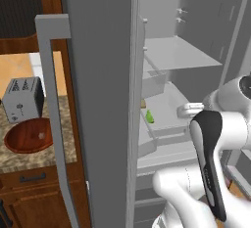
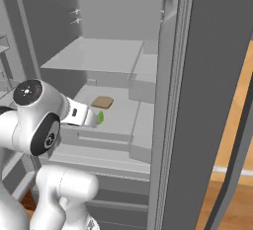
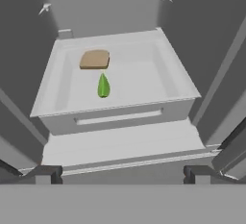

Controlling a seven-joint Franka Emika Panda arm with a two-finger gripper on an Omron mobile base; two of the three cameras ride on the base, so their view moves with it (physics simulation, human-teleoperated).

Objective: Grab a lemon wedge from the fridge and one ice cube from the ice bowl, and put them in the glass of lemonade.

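You have the fridge (image 1: 98, 100) standing open, its grey steel door swung out with the long bar handle facing you. Inside, the lemon wedge (image 3: 103, 85) lies flat in a shallow white drawer (image 3: 176, 106), a tiny green-yellow sliver with its point toward the back. It sits just in front of a small tan-brown block (image 3: 94, 59), close but apart. Out on the tabletop (image 1: 29, 158), the glossy reddish-brown ice bowl (image 1: 29, 135) sits upright.
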